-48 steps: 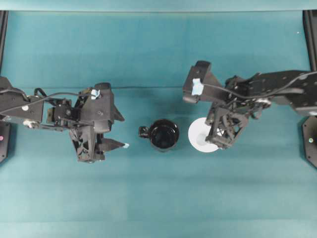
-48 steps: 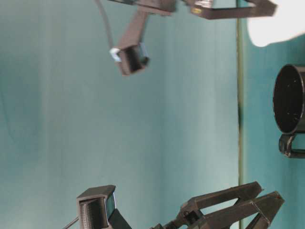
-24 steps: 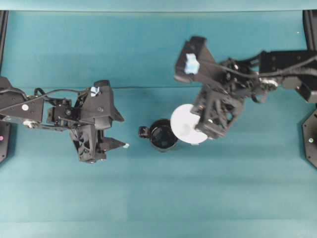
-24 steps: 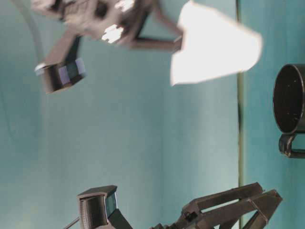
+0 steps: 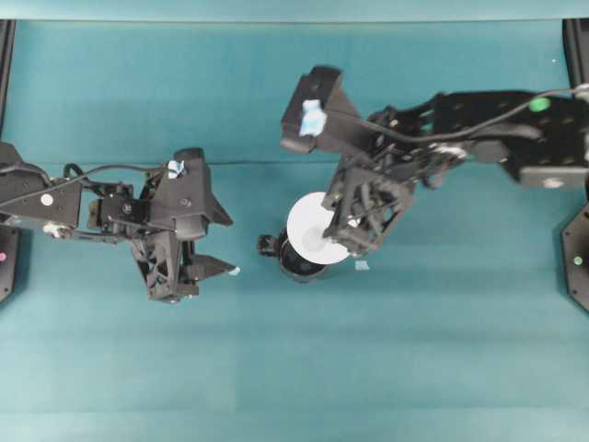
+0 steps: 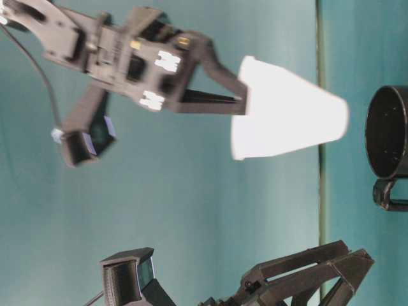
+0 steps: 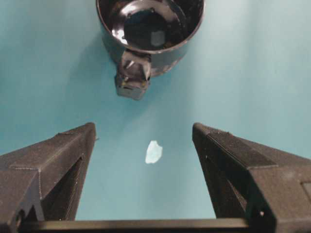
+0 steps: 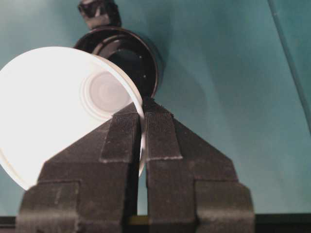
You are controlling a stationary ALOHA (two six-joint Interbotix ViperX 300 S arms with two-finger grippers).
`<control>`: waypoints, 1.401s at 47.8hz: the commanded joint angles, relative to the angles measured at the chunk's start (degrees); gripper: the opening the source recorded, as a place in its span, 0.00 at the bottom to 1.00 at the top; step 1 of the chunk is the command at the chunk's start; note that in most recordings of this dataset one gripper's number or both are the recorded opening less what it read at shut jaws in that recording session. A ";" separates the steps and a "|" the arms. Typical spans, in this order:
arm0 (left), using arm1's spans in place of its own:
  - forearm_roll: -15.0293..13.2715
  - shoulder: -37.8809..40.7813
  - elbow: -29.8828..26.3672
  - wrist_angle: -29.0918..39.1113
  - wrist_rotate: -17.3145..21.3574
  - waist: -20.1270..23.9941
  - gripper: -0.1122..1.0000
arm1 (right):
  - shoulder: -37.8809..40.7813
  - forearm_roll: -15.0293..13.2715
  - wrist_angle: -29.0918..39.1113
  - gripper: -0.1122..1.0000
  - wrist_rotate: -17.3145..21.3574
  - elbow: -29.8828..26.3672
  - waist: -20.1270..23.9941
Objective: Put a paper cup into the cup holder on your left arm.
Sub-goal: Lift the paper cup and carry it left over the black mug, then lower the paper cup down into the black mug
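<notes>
The white paper cup (image 5: 316, 228) hangs in the air, its rim pinched by my shut right gripper (image 5: 347, 226). The right wrist view shows the fingertips (image 8: 127, 121) closed on the cup's (image 8: 53, 107) wall. From above, the cup overlaps the black cup holder (image 5: 300, 267), which stands on the table with its knob handle to the left. At table level the cup (image 6: 287, 118) is clear of the holder (image 6: 387, 131), base pointing down and right gripper (image 6: 244, 105) at its rim. My left gripper (image 5: 224, 244) stands open and empty left of the holder (image 7: 165, 58).
A small pale tape scrap (image 7: 154, 152) lies on the teal table between the left gripper's (image 7: 143, 128) fingers. Another pale scrap (image 5: 362, 265) lies just right of the holder. The right arm's camera housing (image 5: 313, 115) with blue tape juts out behind the cup.
The right gripper has lifted the cup off the table and carried it leftward over the cup holder. The left arm and the holder have not moved.
</notes>
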 commanded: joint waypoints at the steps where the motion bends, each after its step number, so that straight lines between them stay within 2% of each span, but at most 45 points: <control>1: 0.18 -0.18 -0.35 -0.53 -0.09 -0.09 0.86 | 0.26 0.00 -1.23 0.09 0.35 -0.97 0.18; 20: 0.18 -0.18 -0.18 -0.53 -0.18 -0.09 0.86 | 5.19 0.00 -6.42 0.09 0.35 0.09 1.49; 51: 0.18 -0.18 0.53 -1.49 -0.18 0.18 0.86 | 6.33 -0.79 -5.36 0.09 0.26 -0.62 1.49; 67: 0.18 -0.18 0.53 -1.93 -0.18 0.26 0.86 | 6.94 -0.79 -5.63 0.16 0.35 -0.62 1.32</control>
